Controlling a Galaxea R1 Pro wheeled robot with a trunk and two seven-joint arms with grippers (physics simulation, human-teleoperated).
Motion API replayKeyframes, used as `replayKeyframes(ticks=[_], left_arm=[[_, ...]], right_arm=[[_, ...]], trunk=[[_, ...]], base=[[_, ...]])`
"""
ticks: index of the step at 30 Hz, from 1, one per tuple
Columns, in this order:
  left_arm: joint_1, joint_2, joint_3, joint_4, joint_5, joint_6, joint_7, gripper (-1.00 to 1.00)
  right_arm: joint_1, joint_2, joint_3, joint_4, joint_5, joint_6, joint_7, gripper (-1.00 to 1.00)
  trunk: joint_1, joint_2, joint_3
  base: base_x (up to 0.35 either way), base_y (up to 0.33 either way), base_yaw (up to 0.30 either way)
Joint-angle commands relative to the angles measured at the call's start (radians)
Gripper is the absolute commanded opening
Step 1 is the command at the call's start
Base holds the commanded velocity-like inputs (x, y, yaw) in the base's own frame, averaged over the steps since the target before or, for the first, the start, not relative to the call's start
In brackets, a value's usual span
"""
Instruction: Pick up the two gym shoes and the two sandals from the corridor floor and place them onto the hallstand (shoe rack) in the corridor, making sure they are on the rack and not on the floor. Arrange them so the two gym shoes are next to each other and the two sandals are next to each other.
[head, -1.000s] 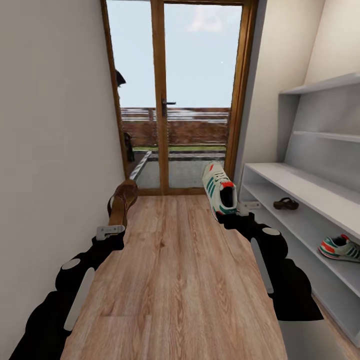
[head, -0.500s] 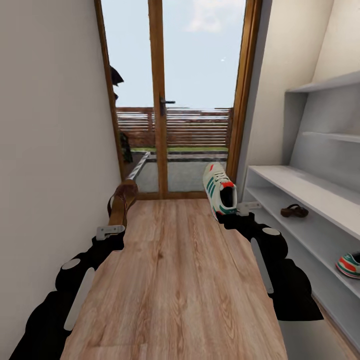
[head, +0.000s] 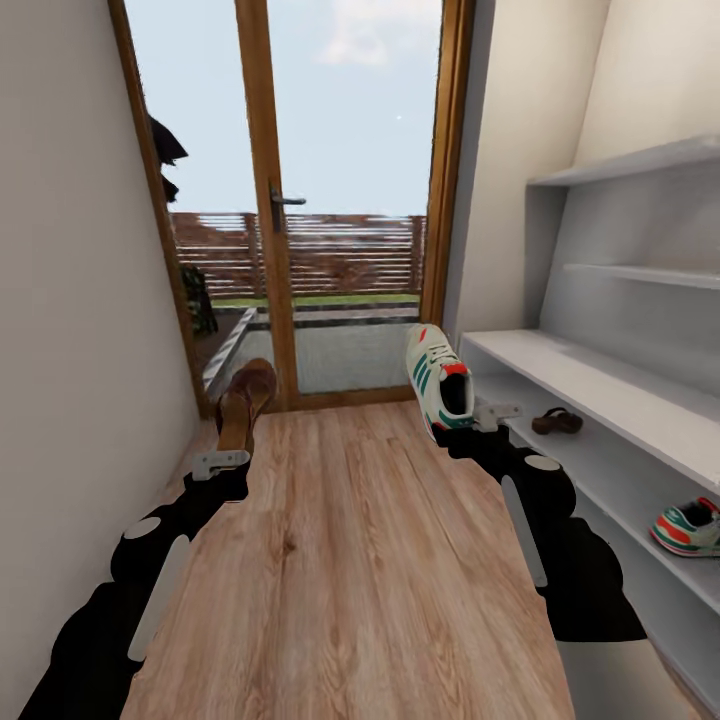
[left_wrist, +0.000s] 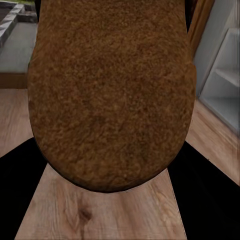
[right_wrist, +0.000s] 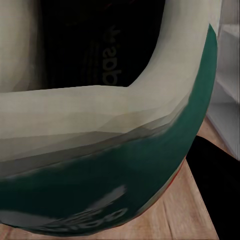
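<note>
The whole head view has slid since a second ago: the glass door (head: 300, 200) now sits further toward 10 o'clock and the rack (head: 640, 400) takes up more of the 3 o'clock side. That is the camera turning with the base, not the things moving — both arms and what they carry sit at the same spots in the picture as before.

The left gripper (head: 222, 462) is clenched on a sandal (head: 243, 405), held up on end above the floor (head: 350, 560) at about 9 o'clock from centre; in the left wrist view its brown sole (left_wrist: 110, 95) looms close. The right gripper (head: 480, 425) is clamped on a sneaker (head: 440, 380), toe up, at about 2 o'clock; the right wrist view shows the heel opening and green sole (right_wrist: 125, 165) right up against the lens.

On the rack's lower tier lie the other sandal (head: 556, 421), toward the door end, and the other sneaker (head: 688, 528), nearer the robot at 4 o'clock — the two well apart.

So, by my reckoning, half the task is done and the robot is swinging round to face the rack. Each carried shoe needs to land beside its mate, which means sneaker to the near end and sandal to the far end; the arms are on the proper sides for that, so no reaching across looks needed.
</note>
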Motion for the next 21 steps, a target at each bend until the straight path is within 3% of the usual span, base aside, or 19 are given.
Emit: replayKeyframes(ticks=[1,8,21], left_arm=[[0.000,0.001,0.000,-0.001,0.006,0.005,0.000,-1.00],[0.000,0.001,0.000,-0.001,0.006,0.005,0.000,-1.00],[0.000,0.000,0.000,-0.001,0.006,0.005,0.000,-1.00]], right_arm=[[-0.001,0.001,-0.001,-0.001,0.000,0.005,0.002,-1.00],[0.000,0.001,-0.001,-0.001,0.000,0.005,0.000,-1.00],[-0.001,0.001,0.000,-0.001,0.000,0.003,-0.001,-1.00]], trunk=[[0.000,0.000,-0.001],[0.000,0.000,-0.001],[0.000,0.000,-0.001]], base=[[0.319,0.143,-0.300],[0.304,0.165,-0.254],[0.300,0.172,-0.016]])
